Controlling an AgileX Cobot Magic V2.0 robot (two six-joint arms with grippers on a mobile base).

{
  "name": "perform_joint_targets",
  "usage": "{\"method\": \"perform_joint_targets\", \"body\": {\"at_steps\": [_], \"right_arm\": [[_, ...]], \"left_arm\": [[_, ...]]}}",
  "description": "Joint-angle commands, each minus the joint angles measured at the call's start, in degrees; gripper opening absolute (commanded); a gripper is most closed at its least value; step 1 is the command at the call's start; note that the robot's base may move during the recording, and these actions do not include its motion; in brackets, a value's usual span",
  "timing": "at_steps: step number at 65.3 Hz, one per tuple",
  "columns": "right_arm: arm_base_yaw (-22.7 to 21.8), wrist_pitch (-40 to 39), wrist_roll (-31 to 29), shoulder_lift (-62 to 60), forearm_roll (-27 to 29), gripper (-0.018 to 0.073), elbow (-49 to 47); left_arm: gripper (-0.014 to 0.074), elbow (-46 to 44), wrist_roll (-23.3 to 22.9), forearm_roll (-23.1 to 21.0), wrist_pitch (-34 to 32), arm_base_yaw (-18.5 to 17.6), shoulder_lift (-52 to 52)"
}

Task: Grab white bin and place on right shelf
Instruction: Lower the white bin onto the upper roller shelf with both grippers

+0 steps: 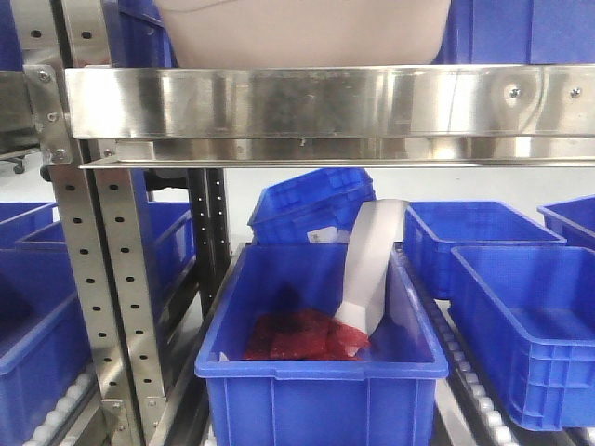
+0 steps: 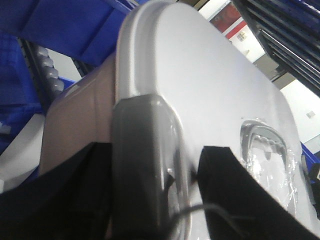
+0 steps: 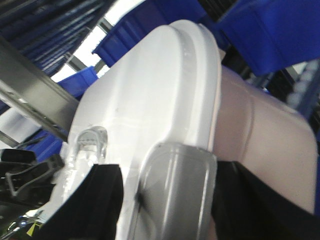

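Note:
The white bin (image 1: 307,32) shows at the top of the front view, its pinkish body just above and behind the right shelf's steel front rail (image 1: 325,102). I cannot tell whether it rests on the shelf. In the left wrist view my left gripper (image 2: 155,167) is shut across a grey latch (image 2: 145,145) on the white bin's (image 2: 215,85) lid edge. In the right wrist view my right gripper (image 3: 172,187) is clamped the same way on the grey latch (image 3: 180,180) at the white bin's (image 3: 150,90) other end. Neither gripper shows in the front view.
Under the rail stands a blue crate (image 1: 316,372) holding a red packet (image 1: 302,336) and a curved white piece (image 1: 372,265). More blue crates (image 1: 521,316) sit to the right, left and behind. A perforated steel upright (image 1: 112,279) stands at the left.

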Motion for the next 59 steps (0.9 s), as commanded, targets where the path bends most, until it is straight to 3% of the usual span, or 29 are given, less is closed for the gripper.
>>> {"method": "perform_joint_targets", "body": {"at_steps": [1, 7, 11, 18, 27, 40, 51, 59], "right_arm": [[1.11, 3.26, -1.52, -3.29, 6.75, 0.0467, -2.41], [1.11, 0.23, -1.81, -3.29, 6.75, 0.0471, -2.41], [1.11, -0.69, -3.79, -3.21, 6.69, 0.0522, -2.41], [1.11, -1.85, -4.94, -3.21, 6.45, 0.0634, -2.35], [0.91, -6.82, -6.78, -3.21, 4.59, 0.0632, -2.35], [-1.91, -12.62, -6.78, -3.21, 4.08, 0.0632, -2.35], [-4.22, -10.55, -6.78, -3.21, 4.03, 0.0632, -2.35], [-4.27, -9.03, -6.83, -3.21, 3.96, 0.0631, -2.35]], "left_arm": [[0.0252, -2.41, 1.07, -4.87, 1.50, -1.34, -3.58], [0.0253, -2.41, 1.14, -4.60, -0.37, -0.84, -3.58], [0.0265, -2.41, 1.14, -3.89, -0.36, -0.51, -3.56], [0.0353, -2.41, 1.14, -3.28, -0.52, 0.04, -3.34], [0.0436, -2.41, 1.14, -3.28, -1.16, 0.56, -3.24], [0.0436, -2.41, 1.14, -3.24, -1.46, 3.42, -3.24], [0.0428, -2.41, 1.14, -3.24, -0.83, 5.29, -3.24], [0.0314, -2.41, 1.14, -2.98, 1.13, 5.66, -3.24]]}}
